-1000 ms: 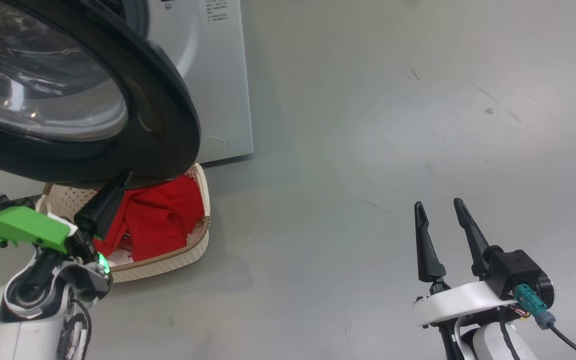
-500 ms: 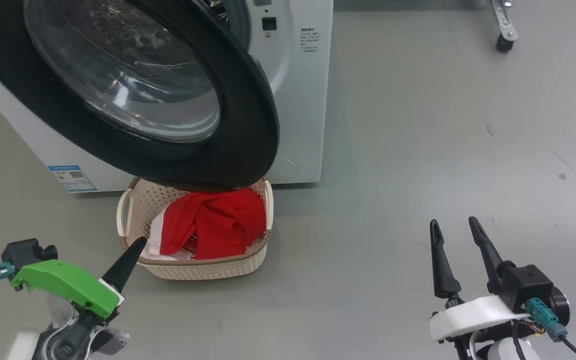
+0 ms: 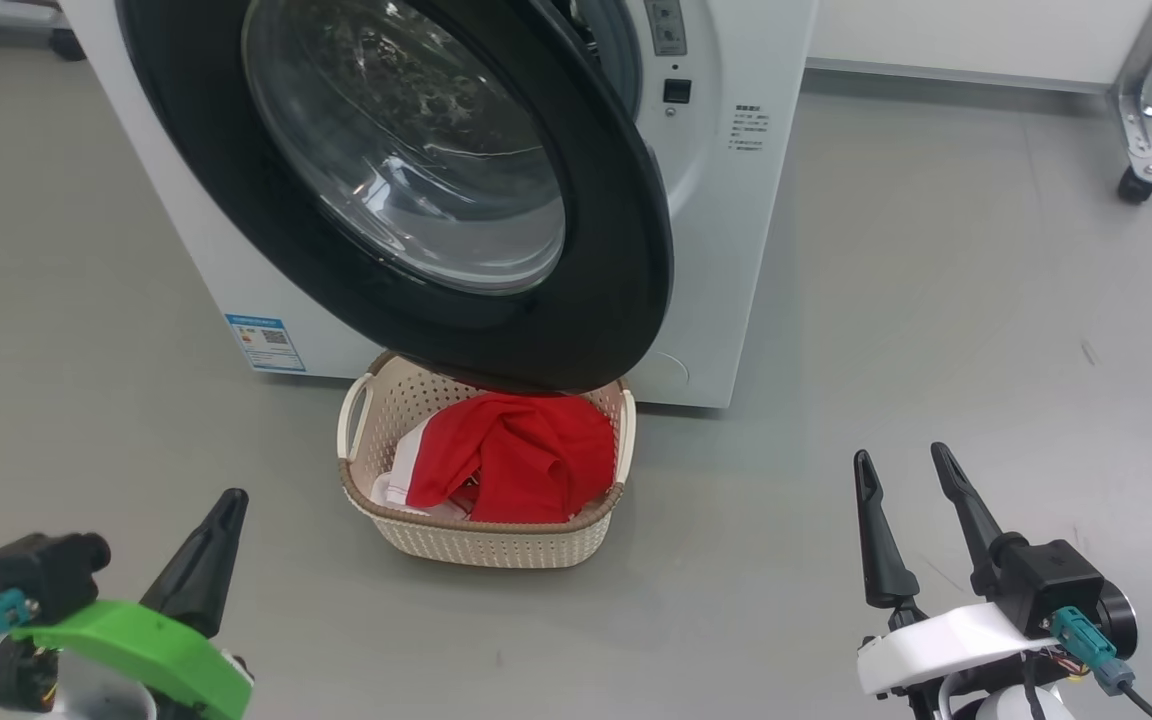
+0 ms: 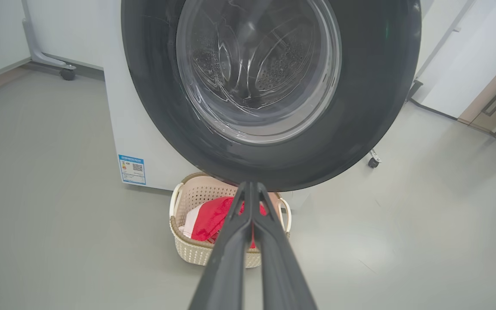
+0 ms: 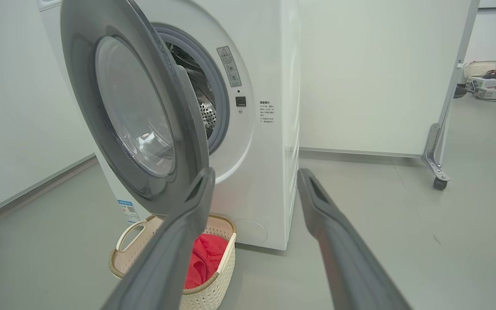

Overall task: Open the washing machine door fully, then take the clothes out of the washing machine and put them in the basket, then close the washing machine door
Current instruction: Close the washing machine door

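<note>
So by the look of it the unloading part is pretty much done: the clothes (image 3: 521, 470), a red bundle with a bit of white fabric at the edge, are piled in the basket (image 3: 486, 545), which sits on the floor right up against the front of the washing machine (image 3: 726, 250). The washing machine door (image 3: 416, 190) is swung wide open and hangs out over the back of the basket. From the right wrist view I can see a slice of the steel drum with nothing in it, but the door hides most of the opening, so I can't swear it's empty. What's left, I'd say, is just shutting the door. Neither arm is on it: the left gripper (image 3: 233, 497) has its fingers pressed together with nothing between them, low and off to the left of the basket, and the right gripper (image 3: 900, 452) has its fingers spread apart, empty, well off to the right over bare floor.
</note>
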